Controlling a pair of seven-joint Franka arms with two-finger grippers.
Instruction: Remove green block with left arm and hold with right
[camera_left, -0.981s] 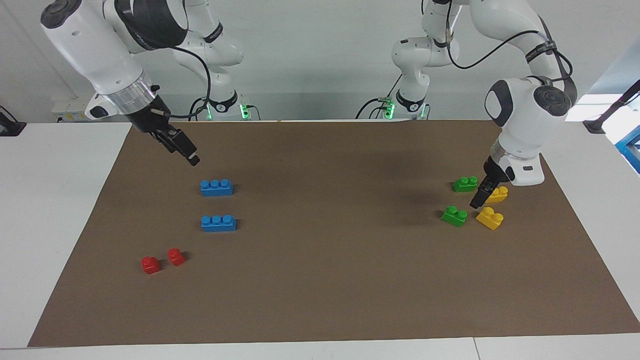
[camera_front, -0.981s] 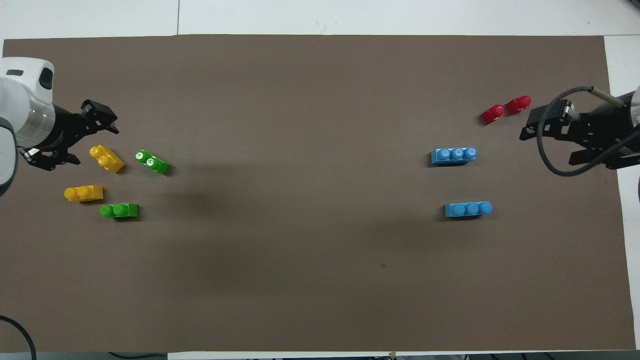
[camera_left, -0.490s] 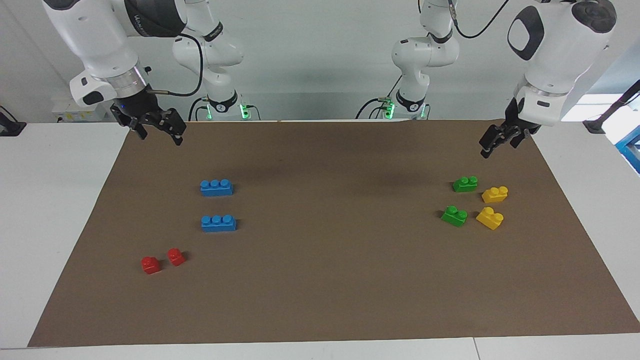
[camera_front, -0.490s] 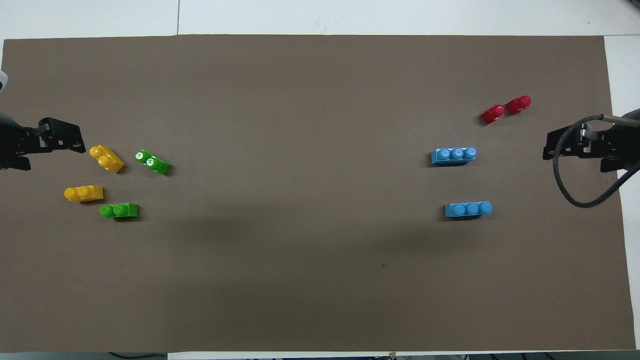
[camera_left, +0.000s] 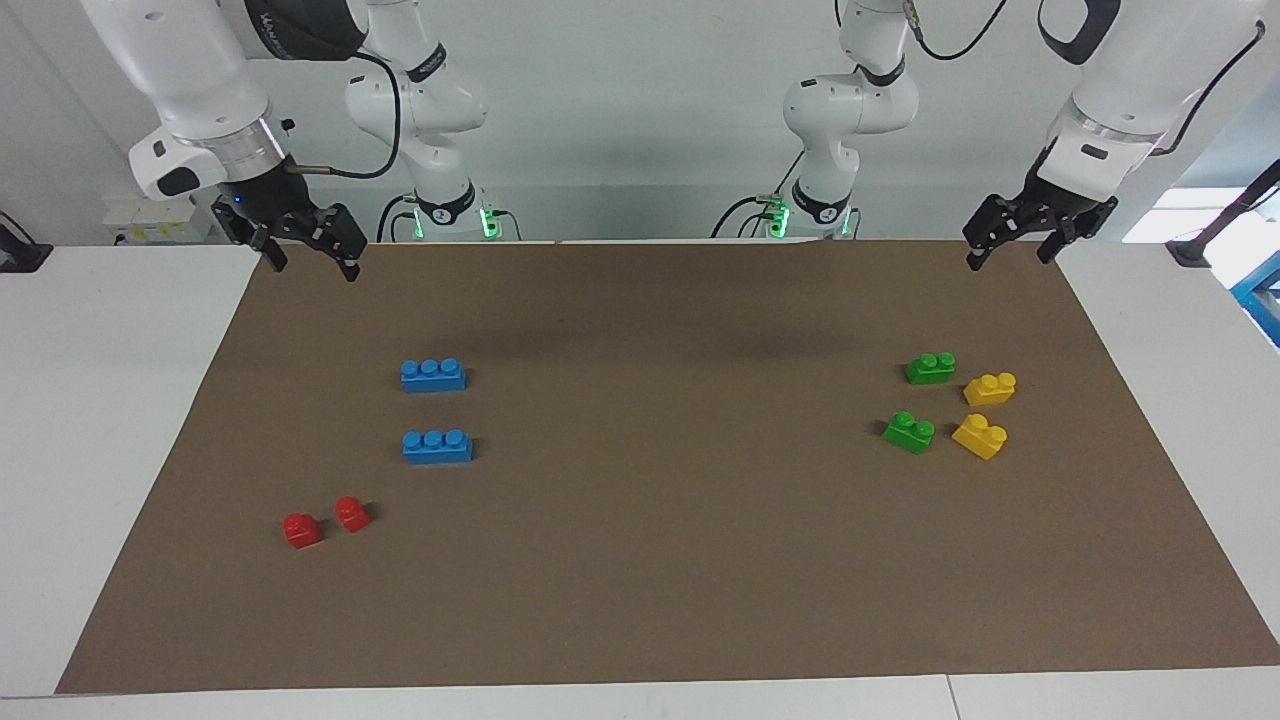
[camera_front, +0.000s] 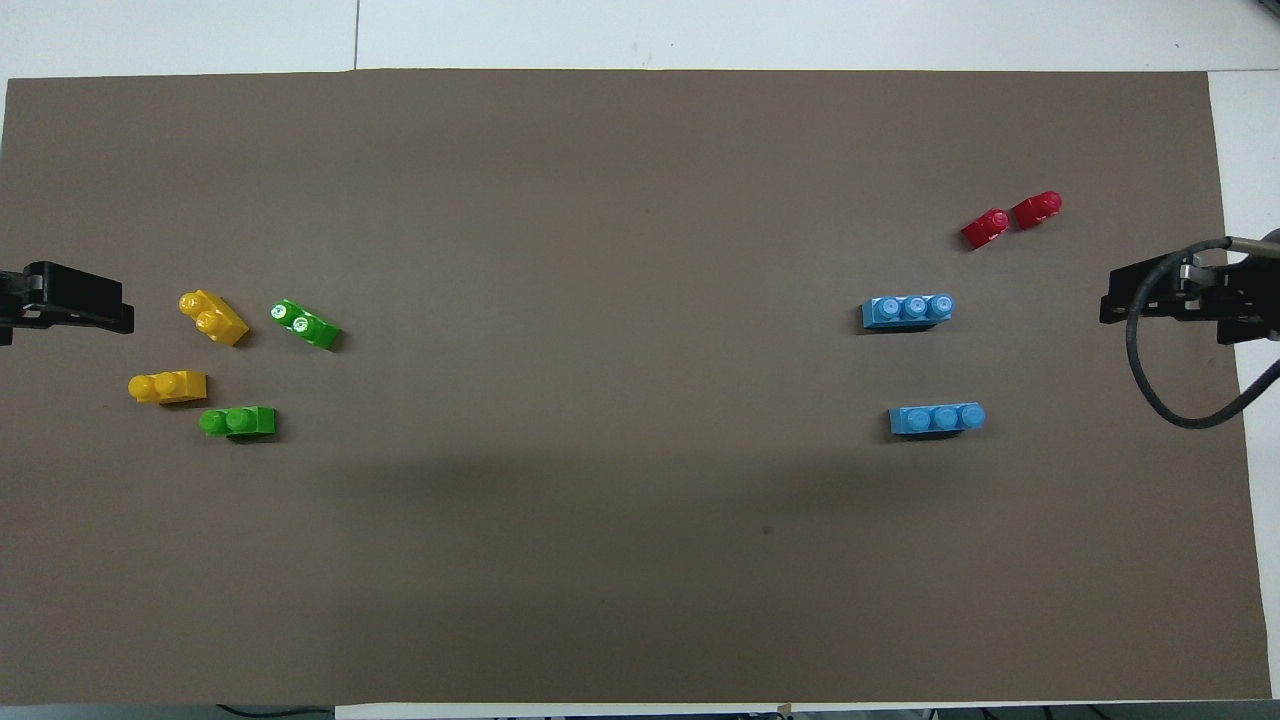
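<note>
Two green blocks lie on the brown mat (camera_left: 660, 560) toward the left arm's end. One green block (camera_left: 929, 368) (camera_front: 240, 421) is nearer to the robots, the other green block (camera_left: 909, 431) (camera_front: 306, 324) lies farther out and is turned askew. My left gripper (camera_left: 1008, 262) hangs open and empty, high over the mat's edge at the left arm's end, apart from every block. My right gripper (camera_left: 311, 270) is open and empty too, raised over the mat's edge at the right arm's end.
Two yellow bricks (camera_left: 990, 388) (camera_left: 980, 436) lie beside the green ones. Toward the right arm's end lie two blue three-stud bricks (camera_left: 433, 375) (camera_left: 437, 446) and two small red bricks (camera_left: 302, 530) (camera_left: 352, 513). White table (camera_left: 100, 450) surrounds the mat.
The left gripper rose from mid-height near the yellow bricks and pulled back toward its base. The right gripper also lifted and drew back. No brick moved.
</note>
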